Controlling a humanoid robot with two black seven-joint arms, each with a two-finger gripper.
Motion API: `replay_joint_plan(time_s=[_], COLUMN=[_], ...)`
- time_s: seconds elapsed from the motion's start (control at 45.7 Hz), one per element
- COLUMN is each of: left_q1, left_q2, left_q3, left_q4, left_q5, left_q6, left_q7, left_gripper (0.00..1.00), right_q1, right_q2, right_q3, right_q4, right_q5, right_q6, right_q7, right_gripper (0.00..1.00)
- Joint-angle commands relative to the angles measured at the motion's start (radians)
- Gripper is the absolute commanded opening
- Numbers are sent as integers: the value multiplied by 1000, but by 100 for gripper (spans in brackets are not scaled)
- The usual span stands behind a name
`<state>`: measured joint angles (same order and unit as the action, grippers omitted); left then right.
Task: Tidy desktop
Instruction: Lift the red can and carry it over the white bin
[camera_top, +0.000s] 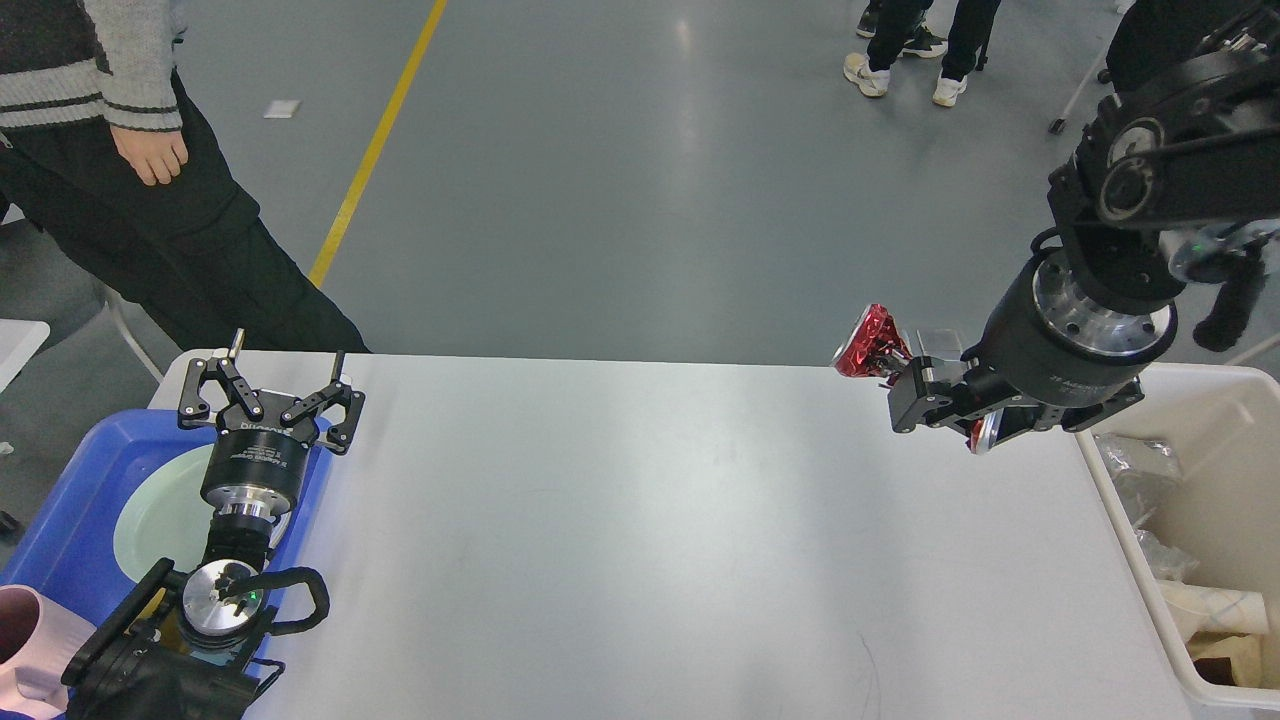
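The desktop (640, 540) is a wide white tabletop with rounded corners, filling the lower half of the head view. My right gripper (890, 365) hangs above its far right part, shut on a crumpled red shiny wrapper (868, 342) that sticks out to the left of the fingers. My left gripper (270, 385) stands open at the far left edge of the desktop, above the blue tray, with nothing between its fingers.
A blue tray (70, 500) holding a pale green plate (160, 515) lies at the left. A pink cup (25, 640) is at the bottom left corner. A cream-white bin (1200, 560) with paper and plastic scraps stands at the right. A person (130, 180) stands beyond the left corner.
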<state>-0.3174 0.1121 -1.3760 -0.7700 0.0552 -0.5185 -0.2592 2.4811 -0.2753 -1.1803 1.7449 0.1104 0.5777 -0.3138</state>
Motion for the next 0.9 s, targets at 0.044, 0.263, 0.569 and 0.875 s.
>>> replay_joint_plan(time_s=[0.044, 0.263, 0.569, 0.875], left_q1=[0, 0, 0, 1], left_q2=[0, -2, -2, -2], left_q3=[0, 0, 0, 0], left_q4=[0, 0, 0, 0], left_q5=[0, 0, 0, 0], left_q6=[0, 0, 0, 0], left_q7=[0, 0, 0, 0], left_gripper=[96, 96, 96, 96], right_q1=[2, -70, -332, -862], right_q2=[-7, -33, -166, -338], right_q3=[-5, -48, -209, -90], right_q4=[0, -35, -249, -783], right_q5=[8, 15, 6, 0], right_q6=[-2, -90, -202, -206], right_q7=[2, 5, 7, 7], right_gripper=[0, 0, 0, 0])
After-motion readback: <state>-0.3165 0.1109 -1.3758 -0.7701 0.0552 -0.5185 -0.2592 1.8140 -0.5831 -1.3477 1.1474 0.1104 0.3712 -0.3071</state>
